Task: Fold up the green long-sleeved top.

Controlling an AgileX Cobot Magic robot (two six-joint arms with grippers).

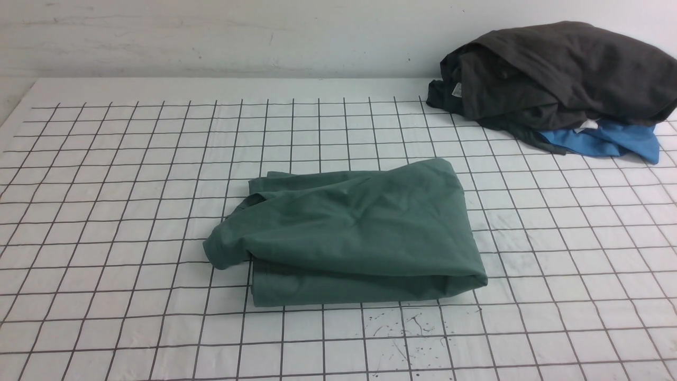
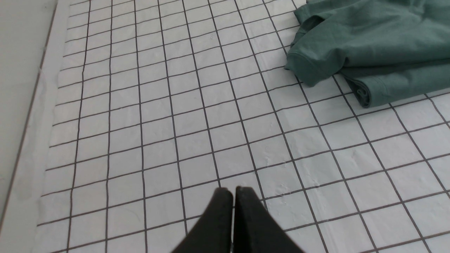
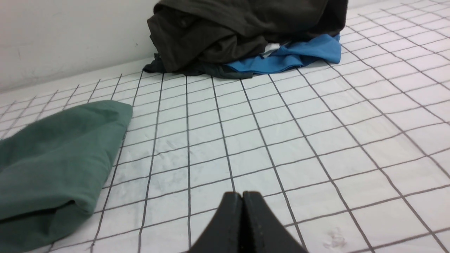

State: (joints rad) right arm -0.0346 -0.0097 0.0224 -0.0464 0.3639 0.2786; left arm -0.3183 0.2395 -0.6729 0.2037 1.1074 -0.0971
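Fingers pressed together and holding nothing on both my left gripper (image 2: pixel 232 191) and right gripper (image 3: pixel 242 195), I hover beside the green long-sleeved top (image 1: pixel 349 233), which lies folded mid-table, well apart from the charcoal garment (image 1: pixel 560 74), likely finished

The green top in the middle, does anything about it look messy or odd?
Mostly tidy: the green top lies folded, but one sleeve cuff bulges out past its left edge, so the bundle is uneven.
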